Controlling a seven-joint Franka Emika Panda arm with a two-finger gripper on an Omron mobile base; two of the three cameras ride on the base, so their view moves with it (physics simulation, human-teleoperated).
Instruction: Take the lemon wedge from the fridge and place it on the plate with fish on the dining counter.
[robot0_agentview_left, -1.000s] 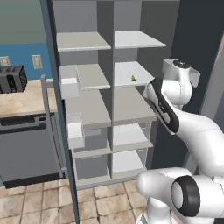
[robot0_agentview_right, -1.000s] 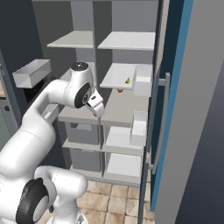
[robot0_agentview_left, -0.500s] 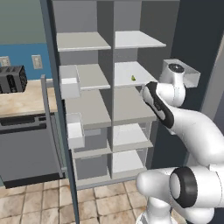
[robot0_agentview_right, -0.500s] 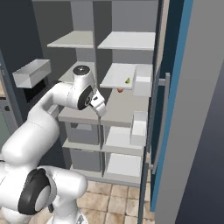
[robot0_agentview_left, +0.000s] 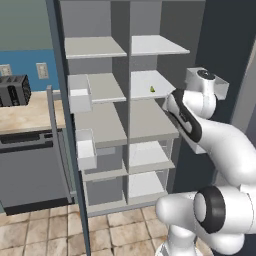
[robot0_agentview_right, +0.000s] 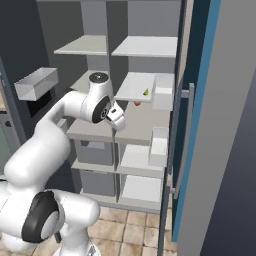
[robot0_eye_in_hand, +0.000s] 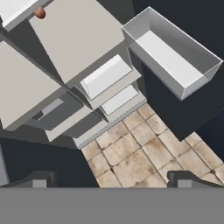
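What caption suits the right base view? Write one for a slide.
White robot arm with open gripper before the open dark fridge, tiny yellow-green lemon wedge on a light grey shelf.

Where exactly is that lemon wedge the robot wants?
Look into the open fridge, right-hand column, second shelf from the top. The lemon wedge is the tiny yellow-green speck lying on it; a small reddish-orange ball sits one shelf lower.
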